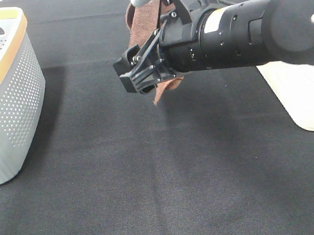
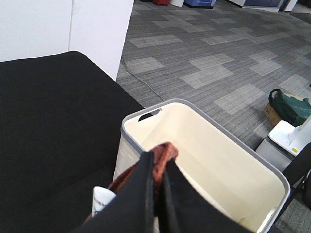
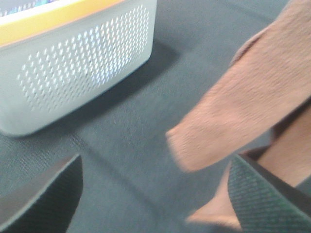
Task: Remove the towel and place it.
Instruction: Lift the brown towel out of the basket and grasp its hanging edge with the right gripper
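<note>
Over black tabletop (image 1: 153, 185), right arm (image 1: 237, 27) horizontal, pincer (image 1: 135, 79) wide near towel (image 1: 136, 24)

Grey carpet-tile floor (image 2: 218, 63), white wall (image 2: 34, 24)

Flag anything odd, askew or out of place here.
Only the towel is out of place. It dangles bunched in mid-air above the table, pinched by the shut left pincer, with the open right pincer close beside it. Nothing looks spilled or damaged.
</note>
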